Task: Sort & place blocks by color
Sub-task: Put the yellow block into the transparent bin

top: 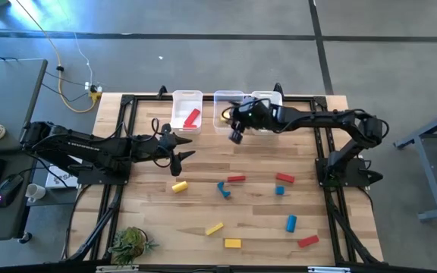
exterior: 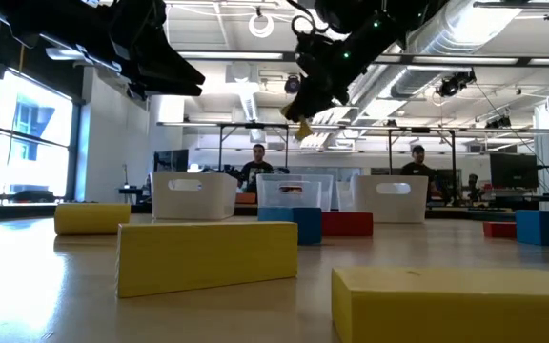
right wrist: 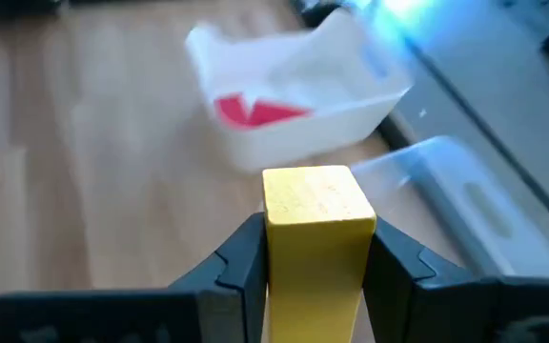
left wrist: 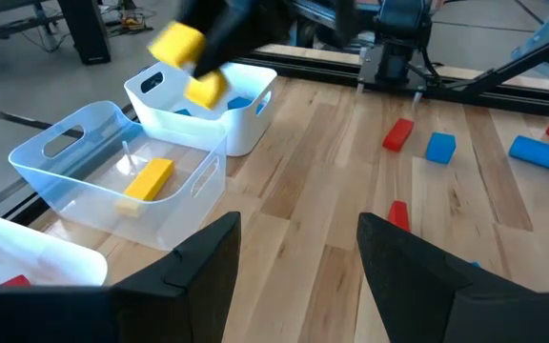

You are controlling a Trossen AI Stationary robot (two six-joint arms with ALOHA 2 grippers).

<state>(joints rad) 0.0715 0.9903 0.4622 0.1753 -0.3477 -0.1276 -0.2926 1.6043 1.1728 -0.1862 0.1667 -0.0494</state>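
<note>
I had the right gripper point(right wrist: 315, 262) clamped on a yellow block point(right wrist: 316, 224), jaws on its flat sides, above the middle bin point(left wrist: 112, 176). It looked rigid, light, smooth. Left gripper point(left wrist: 294, 257) hovered wide, empty, over the worktop point(top: 203, 212).

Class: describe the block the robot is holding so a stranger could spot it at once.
Start at the three bins along the table's far edge. Above the middle one, the right gripper hangs, shut on a yellow block. It is the only block held in the air; the others lie on the table or in bins.
</note>
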